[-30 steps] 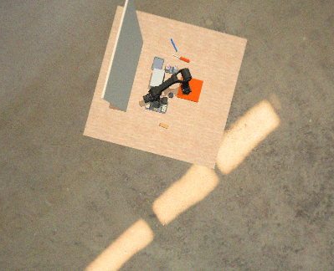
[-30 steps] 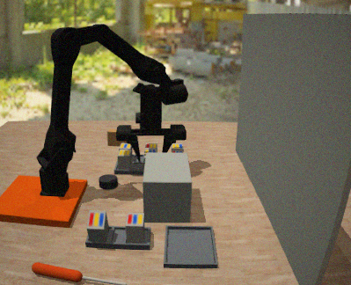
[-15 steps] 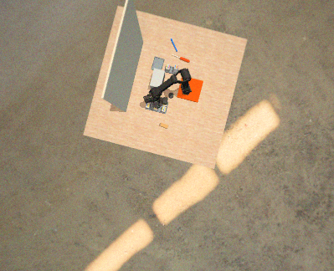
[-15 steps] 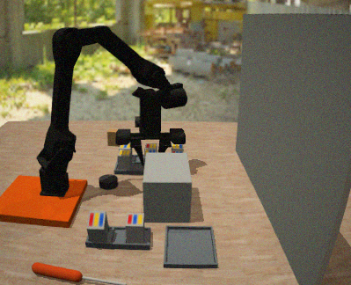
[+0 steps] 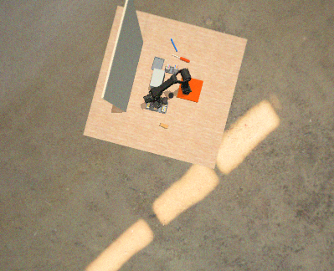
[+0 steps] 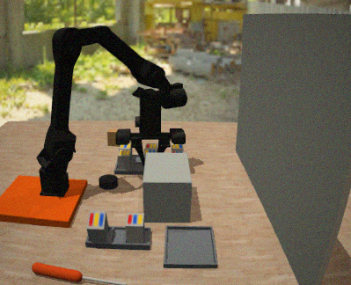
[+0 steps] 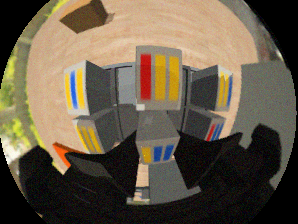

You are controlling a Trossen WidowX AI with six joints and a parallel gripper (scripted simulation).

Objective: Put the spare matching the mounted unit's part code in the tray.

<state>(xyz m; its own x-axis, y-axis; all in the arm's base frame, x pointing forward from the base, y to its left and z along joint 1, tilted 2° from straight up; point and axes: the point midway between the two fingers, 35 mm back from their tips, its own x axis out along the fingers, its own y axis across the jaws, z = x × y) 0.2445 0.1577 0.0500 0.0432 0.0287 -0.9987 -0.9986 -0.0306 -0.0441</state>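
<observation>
My gripper (image 5: 156,104) (image 7: 152,130) is shut on a grey spare with a yellow-blue-blue code (image 7: 158,153), at the near middle of the far rack (image 6: 127,171) (image 7: 126,89). Its fingertips are partly hidden behind the pale box in the exterior view. Around it stand a red-yellow-yellow spare (image 7: 159,77), a yellow-blue-yellow one (image 7: 75,90) and several others. The grey tray (image 5: 157,63) (image 6: 190,247) is empty. Two more coded spares (image 6: 98,224) (image 6: 135,226) stand in a nearer rack. I cannot make out the mounted unit or its back code.
A pale grey box (image 5: 157,77) (image 6: 167,189) stands between the far rack and the tray. A tall grey panel (image 5: 128,63) (image 6: 297,110) rises beside them. A black puck (image 6: 108,181), a red screwdriver (image 6: 57,272), a blue pen (image 5: 174,45) and a brown block (image 5: 164,125) (image 7: 85,17) lie about.
</observation>
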